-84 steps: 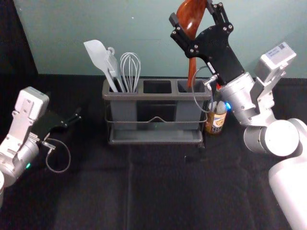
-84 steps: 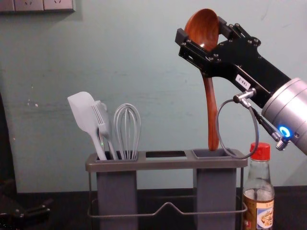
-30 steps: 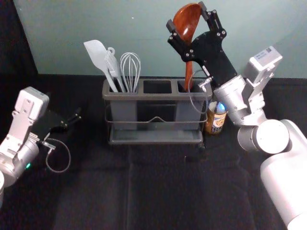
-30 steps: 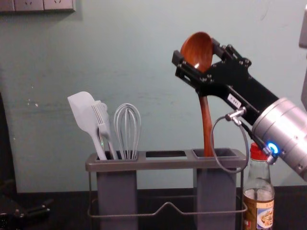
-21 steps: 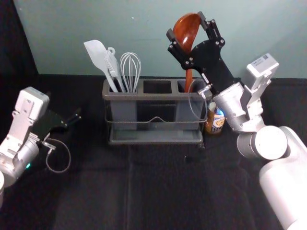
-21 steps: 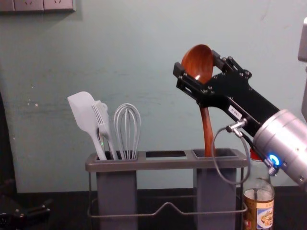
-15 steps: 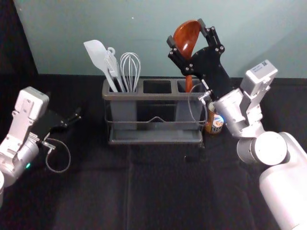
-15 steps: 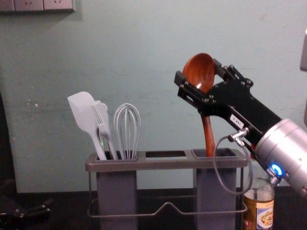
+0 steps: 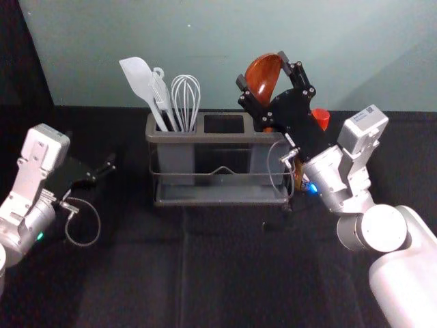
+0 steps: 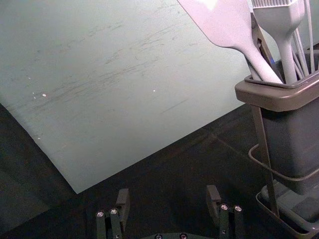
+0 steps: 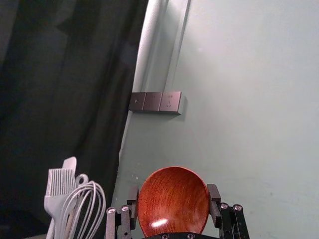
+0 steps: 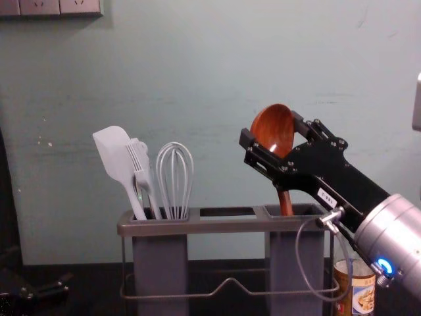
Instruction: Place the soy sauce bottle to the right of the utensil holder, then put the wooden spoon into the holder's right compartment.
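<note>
Wooden spoon (image 12: 275,128) judged light and stiff, hard to harm, though its smooth polish could let it turn between the pads; the right hand (image 11: 173,193) is clamped on both sides of the bowl, a sound place to take hold, as it leaves the slim handle (image 12: 285,203) free to go in first. A grip lower down would likely foul the rim. In looks the spoon is reddish brown with visible grain, a deep rounded bowl bearing a bright gloss spot, and a narrow handle; it is slightly off upright. The handle runs down from beneath the right hand into the right compartment (image 12: 297,260) of the grey utensil holder (image 12: 223,226), its lower end hidden inside. Soy sauce bottle (image 12: 364,299) stands lower than that hand and to its right, beside the holder, partly behind the arm; this portion appears satisfied. Whisk (image 12: 174,174) and spatula (image 12: 117,155) sit to the hand's left. Left hand (image 10: 168,195), fingers apart, is idle over the bench (image 9: 225,266), left of the holder. Remaining work, in my judgement: lower a little if depth allows, then release
</note>
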`<state>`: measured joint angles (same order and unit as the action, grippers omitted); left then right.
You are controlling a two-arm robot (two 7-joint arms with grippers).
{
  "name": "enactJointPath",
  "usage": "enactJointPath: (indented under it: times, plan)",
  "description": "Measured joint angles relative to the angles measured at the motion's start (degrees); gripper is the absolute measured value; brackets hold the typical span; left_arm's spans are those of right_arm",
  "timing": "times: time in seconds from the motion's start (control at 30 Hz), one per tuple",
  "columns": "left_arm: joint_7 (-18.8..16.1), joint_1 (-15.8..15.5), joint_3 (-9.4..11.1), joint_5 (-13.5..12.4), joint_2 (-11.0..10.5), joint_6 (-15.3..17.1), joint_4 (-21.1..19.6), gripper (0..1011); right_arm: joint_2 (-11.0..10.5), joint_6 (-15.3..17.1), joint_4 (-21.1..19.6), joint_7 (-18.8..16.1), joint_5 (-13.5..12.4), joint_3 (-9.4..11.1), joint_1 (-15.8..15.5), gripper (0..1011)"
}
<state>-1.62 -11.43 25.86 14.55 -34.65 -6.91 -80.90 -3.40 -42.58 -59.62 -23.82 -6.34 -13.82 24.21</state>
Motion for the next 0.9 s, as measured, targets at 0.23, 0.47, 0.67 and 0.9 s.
enactJointPath:
  times: [0.23,0.47,0.67,0.9]
  plan:
    - [0.0,0.0,0.0,0.0,0.0,0.0,0.0,1005,-0.09,0.06,0.28,-0.01,0.1,-0.06,-0.43,840]
    - [0.0,0.0,0.0,0.0,0.0,0.0,0.0,1005,0.03,-0.04,0.32,-0.09,0.06,-0.07,-0.2,933]
    - [0.0,0.0,0.0,0.0,0.0,0.0,0.0,1005,0.04,-0.14,-0.78,-0.19,-0.24,0.08,0.19,1002]
    - [0.0,0.0,0.0,0.0,0.0,0.0,0.0,1005,-0.58,0.12,-4.0,-0.07,-0.24,0.66,0.01,1002]
